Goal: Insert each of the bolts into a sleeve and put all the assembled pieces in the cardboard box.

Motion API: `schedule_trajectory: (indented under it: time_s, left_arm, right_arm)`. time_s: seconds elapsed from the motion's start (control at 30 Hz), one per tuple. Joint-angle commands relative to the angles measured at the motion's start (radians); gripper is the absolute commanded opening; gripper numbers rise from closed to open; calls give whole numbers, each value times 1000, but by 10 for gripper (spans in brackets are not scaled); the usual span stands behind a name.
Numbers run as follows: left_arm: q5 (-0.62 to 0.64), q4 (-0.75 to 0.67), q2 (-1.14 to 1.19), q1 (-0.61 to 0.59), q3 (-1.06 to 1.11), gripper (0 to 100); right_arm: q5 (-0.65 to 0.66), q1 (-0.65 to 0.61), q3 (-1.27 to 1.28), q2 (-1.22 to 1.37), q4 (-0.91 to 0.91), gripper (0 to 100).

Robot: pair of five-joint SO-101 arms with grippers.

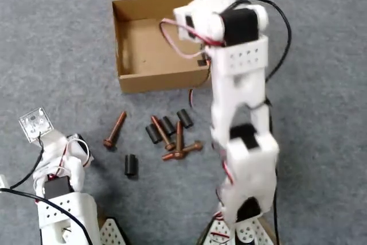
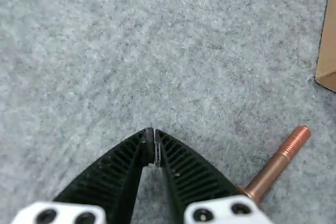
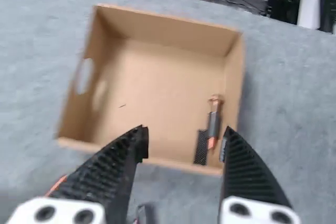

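The cardboard box [image 1: 160, 80] stands open at the back of the grey mat. In the right wrist view my right gripper [image 3: 184, 142] hangs open above the box [image 3: 147, 87]. A bolt in a sleeve [image 3: 212, 121] lies inside by one wall, with a dark piece [image 3: 201, 146] beside it. Loose copper bolts [image 1: 179, 139] and black sleeves [image 1: 167, 125] lie in a cluster in front of the box. One bolt [image 1: 114, 129] and one sleeve [image 1: 131, 164] lie apart from the cluster. My left gripper [image 2: 152, 141] is shut on nothing, low over the mat beside that bolt [image 2: 275, 166].
The right arm [image 1: 238, 84] stretches from the near edge over the box's right side and hides that corner. The left arm [image 1: 60, 164] sits at the near left. A box corner [image 2: 328, 72] shows in the left wrist view. Furniture lines the far edge.
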Motion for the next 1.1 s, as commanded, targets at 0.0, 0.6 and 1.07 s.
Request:
schedule_trajectory:
  time_s: [0.0, 0.6, 1.07]
  left_arm:
    - [-5, 5, -10, 0, 12, 19]
    - [-3, 5, -10, 0, 12, 19]
    - [-2, 5, -10, 0, 12, 19]
  right_arm:
    - [-77, -82, 346, -357, 20, 221]
    - [-189, -277, 1498, -1211, 11, 221]
    - [-190, -277, 1630, -1239, -49, 221]
